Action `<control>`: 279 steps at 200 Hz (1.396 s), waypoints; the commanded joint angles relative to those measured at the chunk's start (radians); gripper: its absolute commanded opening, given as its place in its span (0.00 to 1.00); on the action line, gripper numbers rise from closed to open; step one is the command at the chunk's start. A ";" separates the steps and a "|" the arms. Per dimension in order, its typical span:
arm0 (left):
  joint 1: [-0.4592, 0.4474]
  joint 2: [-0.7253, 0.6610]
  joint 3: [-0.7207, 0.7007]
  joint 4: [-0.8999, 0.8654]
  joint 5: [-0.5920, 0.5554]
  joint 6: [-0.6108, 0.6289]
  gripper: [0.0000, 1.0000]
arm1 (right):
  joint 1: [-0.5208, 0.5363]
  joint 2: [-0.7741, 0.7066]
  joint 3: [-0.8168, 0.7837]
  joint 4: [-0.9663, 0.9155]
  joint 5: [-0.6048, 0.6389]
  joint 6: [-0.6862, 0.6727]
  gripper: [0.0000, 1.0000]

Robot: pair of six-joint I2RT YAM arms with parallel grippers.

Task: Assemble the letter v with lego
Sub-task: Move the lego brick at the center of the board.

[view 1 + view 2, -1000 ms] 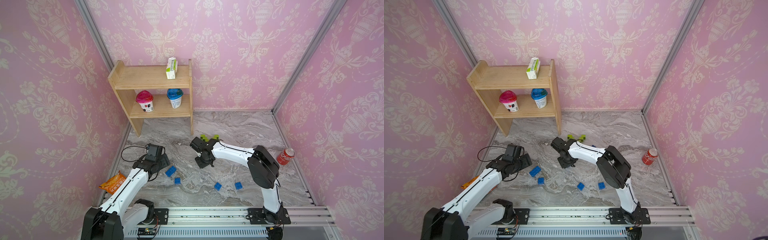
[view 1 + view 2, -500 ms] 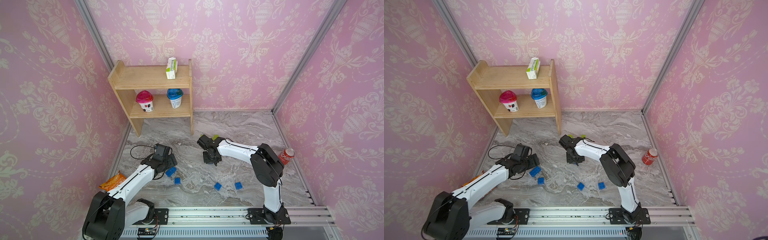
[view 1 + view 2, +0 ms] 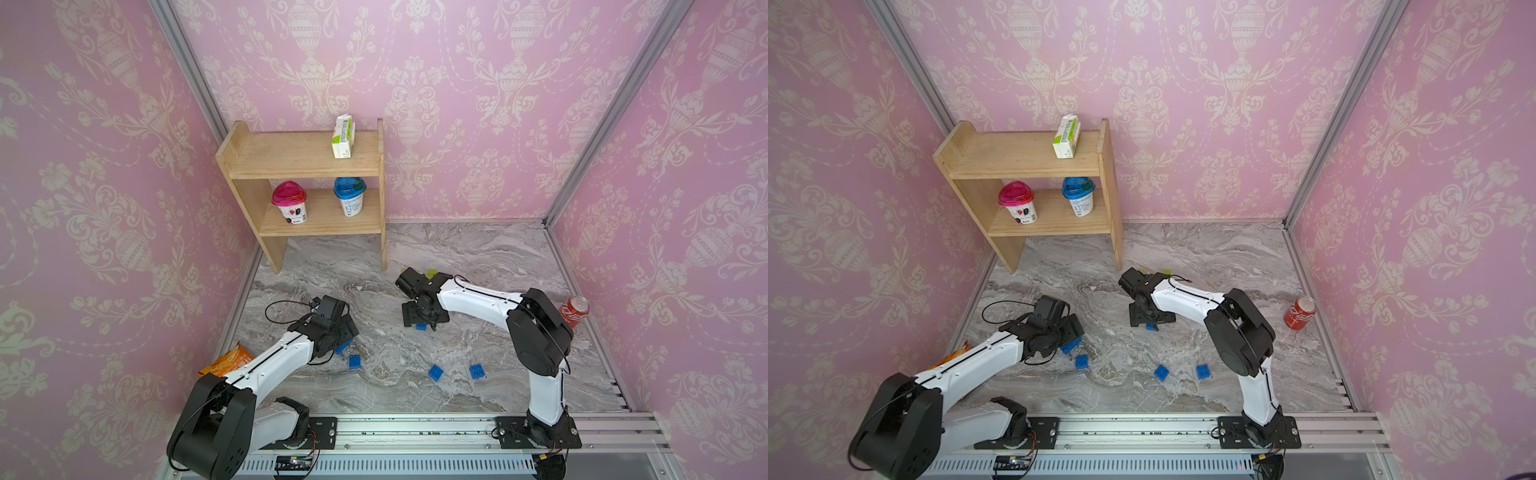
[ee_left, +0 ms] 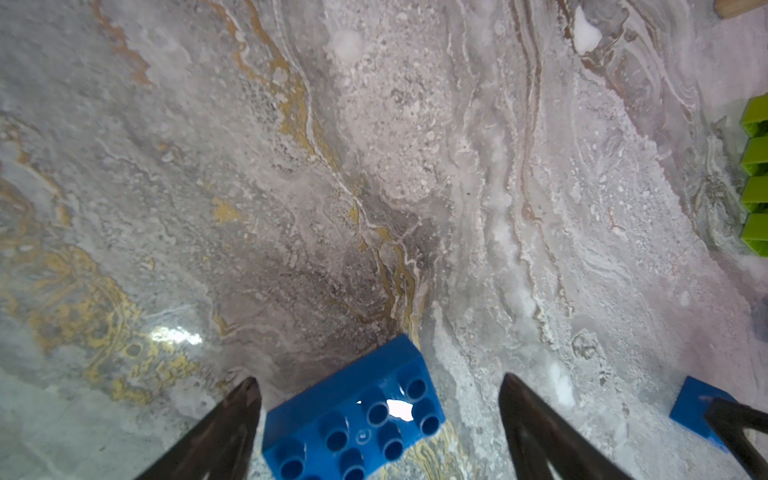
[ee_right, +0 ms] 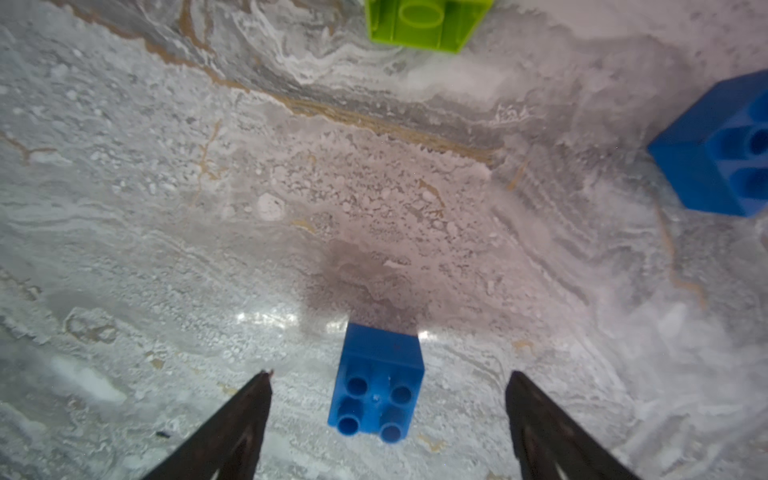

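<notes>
A small square blue lego brick (image 5: 378,390) rests on the marble floor, free between the wide-apart fingers of my open right gripper (image 5: 390,374). In both top views it peeks out under that gripper (image 3: 424,320) (image 3: 1150,318). My left gripper (image 4: 377,378) is open too, its fingers either side of a long blue brick (image 4: 353,419) lying askew on the floor and touching neither. From above, the left gripper (image 3: 347,332) covers most of this brick (image 3: 343,345). Lime-green bricks (image 3: 430,273) sit behind the right wrist. Three more blue bricks (image 3: 354,361) (image 3: 435,372) (image 3: 476,371) lie nearer the front.
A wooden shelf (image 3: 307,166) with two cups and a carton stands at the back left. A red soda can (image 3: 575,311) is by the right wall. An orange snack bag (image 3: 226,361) lies by the left wall. A rail (image 3: 415,428) runs along the front.
My right gripper shifted a little to the right and opened, letting go of the small blue brick on the floor. My left arm moved right, over the long blue brick.
</notes>
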 commanded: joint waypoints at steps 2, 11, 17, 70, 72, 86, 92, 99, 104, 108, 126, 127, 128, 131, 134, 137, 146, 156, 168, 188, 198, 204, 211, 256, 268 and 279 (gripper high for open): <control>-0.008 -0.012 -0.012 -0.073 -0.004 -0.048 0.91 | -0.006 -0.064 -0.029 -0.037 0.019 -0.037 0.90; -0.009 -0.013 -0.018 -0.076 -0.005 -0.054 0.90 | -0.006 -0.074 -0.039 -0.034 0.016 -0.047 0.90; -0.009 -0.011 -0.022 -0.074 -0.007 -0.061 0.90 | -0.006 -0.079 -0.043 -0.031 0.014 -0.052 0.90; -0.010 0.098 0.024 -0.082 0.005 -0.087 0.87 | -0.005 -0.114 -0.082 -0.011 -0.006 -0.063 0.90; -0.009 0.100 0.026 -0.082 0.007 -0.089 0.86 | -0.006 -0.115 -0.083 -0.011 -0.006 -0.063 0.90; -0.010 0.114 0.038 -0.091 0.008 -0.094 0.83 | -0.006 -0.124 -0.090 -0.009 -0.001 -0.096 0.90; -0.010 0.118 0.041 -0.094 0.012 -0.093 0.81 | -0.007 -0.130 -0.095 -0.009 0.002 -0.098 0.90; -0.010 0.124 0.048 -0.099 0.013 -0.093 0.79 | -0.009 -0.136 -0.103 -0.008 0.000 -0.099 0.90; -0.011 0.129 0.053 -0.105 0.013 -0.091 0.77 | -0.011 -0.141 -0.107 -0.006 -0.001 -0.100 0.90; -0.011 0.133 0.059 -0.109 0.014 -0.087 0.75 | -0.013 -0.144 -0.112 -0.004 -0.002 -0.101 0.90; -0.012 0.160 0.091 -0.134 0.012 -0.070 0.69 | -0.022 -0.161 -0.129 0.002 -0.005 -0.109 0.90; -0.012 0.160 0.093 -0.136 0.012 -0.068 0.69 | -0.023 -0.162 -0.130 0.002 -0.006 -0.110 0.90; -0.012 0.161 0.095 -0.137 0.012 -0.068 0.69 | -0.024 -0.163 -0.131 0.003 -0.006 -0.110 0.90; -0.012 0.166 0.101 -0.140 0.012 -0.066 0.68 | -0.025 -0.166 -0.135 0.003 -0.007 -0.111 0.90; -0.014 0.170 0.107 -0.144 0.011 -0.062 0.67 | -0.027 -0.168 -0.137 0.004 -0.006 -0.112 0.89; -0.013 0.173 0.113 -0.145 0.011 -0.059 0.67 | -0.030 -0.170 -0.141 0.006 -0.007 -0.114 0.90; -0.017 0.185 0.131 -0.151 0.011 -0.048 0.65 | -0.040 -0.179 -0.152 0.009 -0.013 -0.116 0.89; -0.028 0.201 0.154 -0.162 0.009 -0.037 0.64 | -0.054 -0.189 -0.164 0.014 -0.017 -0.119 0.89; -0.047 0.223 0.174 -0.171 0.008 -0.020 0.63 | -0.069 -0.205 -0.183 0.021 -0.021 -0.122 0.89; -0.090 0.277 0.254 -0.170 0.005 0.010 0.62 | -0.091 -0.236 -0.216 0.031 -0.021 -0.123 0.88; -0.115 0.315 0.289 -0.166 0.014 0.031 0.62 | -0.099 -0.251 -0.234 0.037 -0.019 -0.121 0.88; -0.129 0.341 0.314 -0.164 0.020 0.042 0.62 | -0.102 -0.260 -0.235 0.040 -0.019 -0.121 0.88; -0.146 0.370 0.343 -0.164 0.026 0.053 0.62 | -0.107 -0.269 -0.276 0.044 -0.020 -0.121 0.88; -0.242 0.494 0.496 -0.137 0.094 0.119 0.62 | -0.102 -0.372 -0.361 0.097 -0.048 -0.161 0.89; -0.249 0.483 0.528 -0.164 0.087 0.129 0.66 | -0.092 -0.396 -0.363 0.084 -0.033 -0.161 0.93; -0.246 0.453 0.538 -0.179 0.077 0.138 0.72 | -0.067 -0.401 -0.348 0.057 -0.013 -0.140 1.00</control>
